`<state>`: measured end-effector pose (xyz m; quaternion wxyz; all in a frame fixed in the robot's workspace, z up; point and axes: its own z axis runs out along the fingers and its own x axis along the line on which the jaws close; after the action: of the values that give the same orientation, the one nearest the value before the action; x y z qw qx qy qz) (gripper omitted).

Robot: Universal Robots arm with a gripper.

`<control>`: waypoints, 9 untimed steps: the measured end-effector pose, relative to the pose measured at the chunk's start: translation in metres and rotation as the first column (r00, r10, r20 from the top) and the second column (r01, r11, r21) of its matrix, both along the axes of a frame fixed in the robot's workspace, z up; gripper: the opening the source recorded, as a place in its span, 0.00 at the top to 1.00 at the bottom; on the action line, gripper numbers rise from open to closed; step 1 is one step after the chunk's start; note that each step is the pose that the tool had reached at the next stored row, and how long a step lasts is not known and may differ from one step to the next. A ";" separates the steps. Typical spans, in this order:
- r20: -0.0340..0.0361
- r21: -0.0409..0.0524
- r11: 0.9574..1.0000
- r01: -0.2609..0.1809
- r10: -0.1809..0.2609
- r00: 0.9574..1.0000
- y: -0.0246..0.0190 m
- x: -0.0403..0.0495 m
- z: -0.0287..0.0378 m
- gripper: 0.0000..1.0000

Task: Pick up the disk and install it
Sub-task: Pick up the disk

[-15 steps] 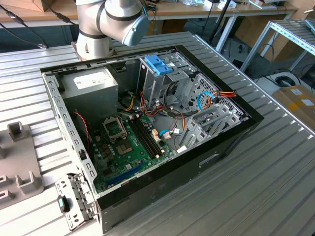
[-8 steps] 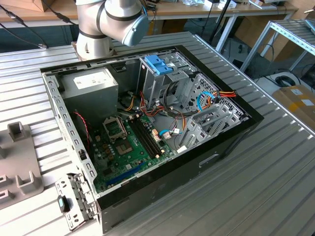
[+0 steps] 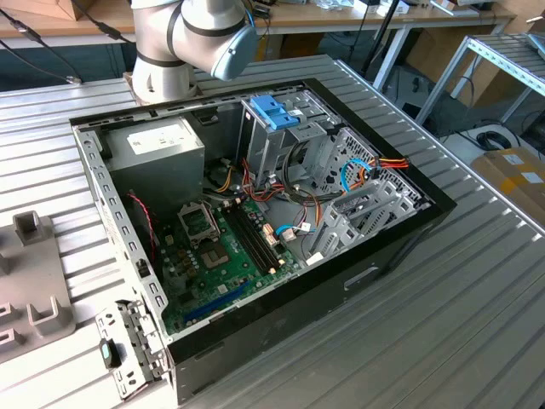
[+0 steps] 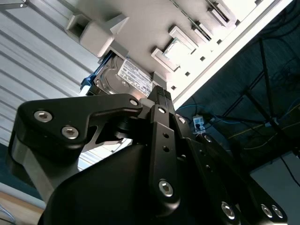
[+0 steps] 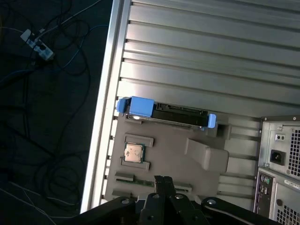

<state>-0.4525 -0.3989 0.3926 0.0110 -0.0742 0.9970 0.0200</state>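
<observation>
The gripper (image 5: 162, 179) hung with its fingers pressed together, gripping nothing; the disk (image 5: 166, 114) stood on edge in the grey fixture plate (image 5: 178, 152) by the table (image 5: 211, 56) edge, beyond the fingertips and apart from them.

Silver-grey cylindrical metal arm tubes (image 3: 157, 43) carry a pale blue round joint cap (image 3: 236, 53), and in both wrist views the matte black gripper of angular linked plates (image 4: 160, 91) (image 5: 163, 179) is studded with bright silver socket-head screws (image 4: 43, 116) along its links and centre bar.
</observation>
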 end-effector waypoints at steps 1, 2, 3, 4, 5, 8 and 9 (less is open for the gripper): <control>0.000 0.000 1.000 -0.004 0.004 1.000 0.0000 0.0000 0.0000 0.90; 0.000 0.000 1.000 -0.007 0.007 1.000 0.0000 0.0000 0.0000 0.90; 0.000 0.000 1.000 -0.013 0.013 1.000 0.0000 0.0000 0.0000 0.90; 0.000 0.000 1.000 -0.018 0.018 1.000 0.0000 0.0000 0.0000 0.90; 0.000 0.000 1.000 -0.021 0.021 1.000 0.0000 0.0000 0.0000 0.90; 0.000 0.000 0.999 -0.037 0.037 0.999 0.0000 0.0000 0.0000 0.90; 0.000 0.000 0.999 -0.043 0.043 0.999 0.0000 0.0000 0.0000 0.90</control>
<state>-0.4525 -0.3989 0.3926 0.0106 -0.0959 0.9951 0.0202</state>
